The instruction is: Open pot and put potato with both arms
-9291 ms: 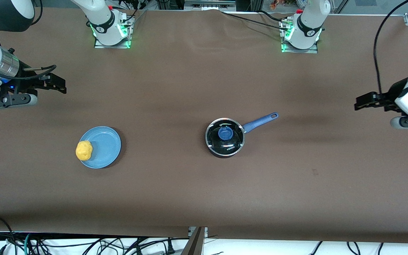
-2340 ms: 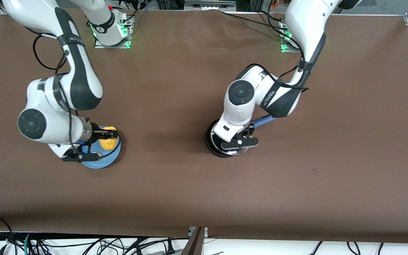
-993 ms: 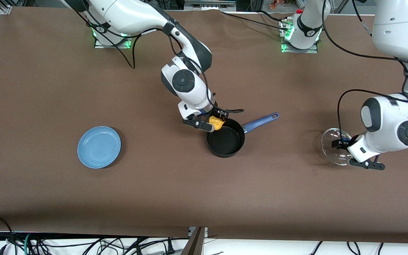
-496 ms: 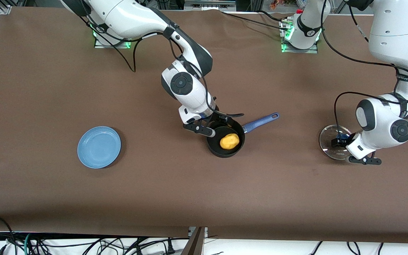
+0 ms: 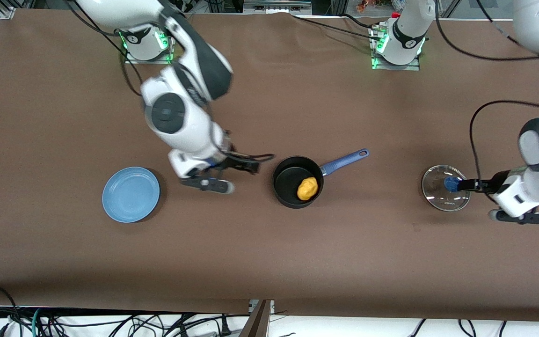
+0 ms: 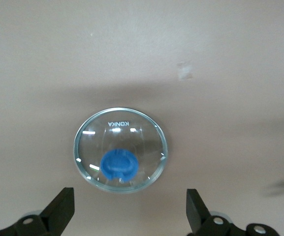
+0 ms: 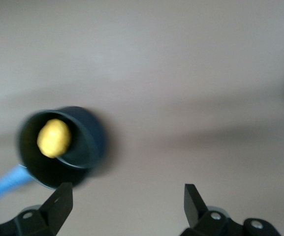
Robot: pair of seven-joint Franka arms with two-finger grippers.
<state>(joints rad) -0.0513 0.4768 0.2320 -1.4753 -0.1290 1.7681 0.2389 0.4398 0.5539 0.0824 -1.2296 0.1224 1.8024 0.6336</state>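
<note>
The small round black saucepan with a long blue straight handle (image 5: pixel 297 182) stands uncovered near the middle of the brown-covered desk (image 5: pixel 269 262), its handle angled toward the left arm's base. The lumpy yellow-orange potato (image 5: pixel 307 187) lies inside this pot, against the wall on the handle side.

The metal-rimmed glass lid with a blue knob (image 5: pixel 446 188) lies flat on the desk toward the left arm's end, well apart from the pot.

The left gripper (image 6: pixel 130 212) hangs over the desk just beside the lid, fingers spread wide and empty.

The right gripper (image 5: pixel 239 174) hangs over bare desk between the pot and the flat light-blue plate (image 5: pixel 131 194), fingers spread and empty.
</note>
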